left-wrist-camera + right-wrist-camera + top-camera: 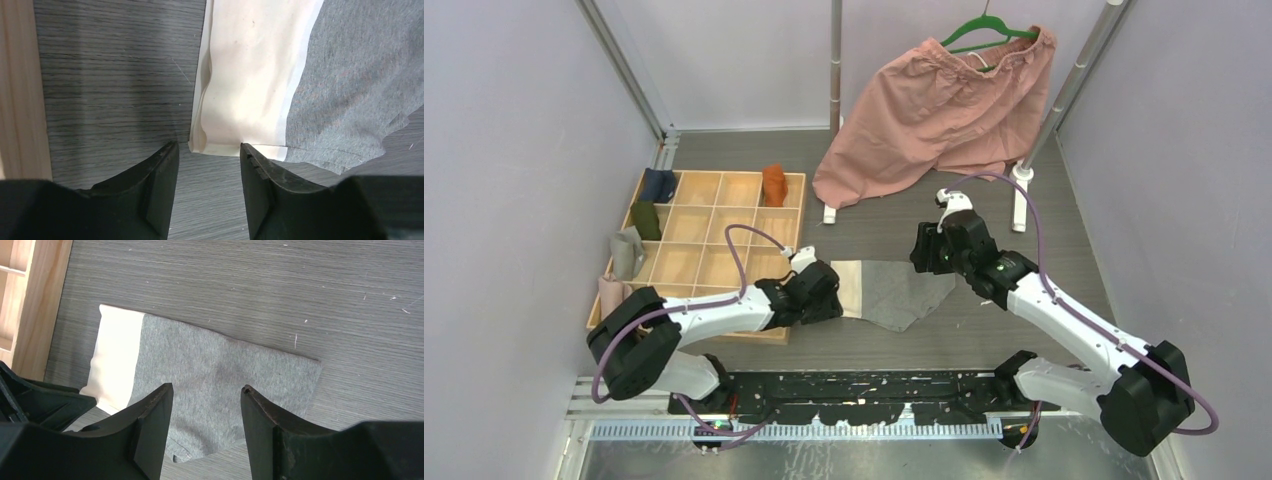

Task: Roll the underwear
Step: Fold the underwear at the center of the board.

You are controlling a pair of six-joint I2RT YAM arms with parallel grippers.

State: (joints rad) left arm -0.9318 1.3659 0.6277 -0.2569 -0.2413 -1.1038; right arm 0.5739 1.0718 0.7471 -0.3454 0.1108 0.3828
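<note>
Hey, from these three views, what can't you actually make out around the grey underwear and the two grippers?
Top view: the left gripper covers the waistband corner of the grey underwear; contact unreadable.
Left wrist view: the underwear runs off the top and right edges.
Right wrist view: fingers of the right gripper hide its near edge.
Top view: the rust-orange cloth in the wooden tray is too small to tell if rolled.
</note>
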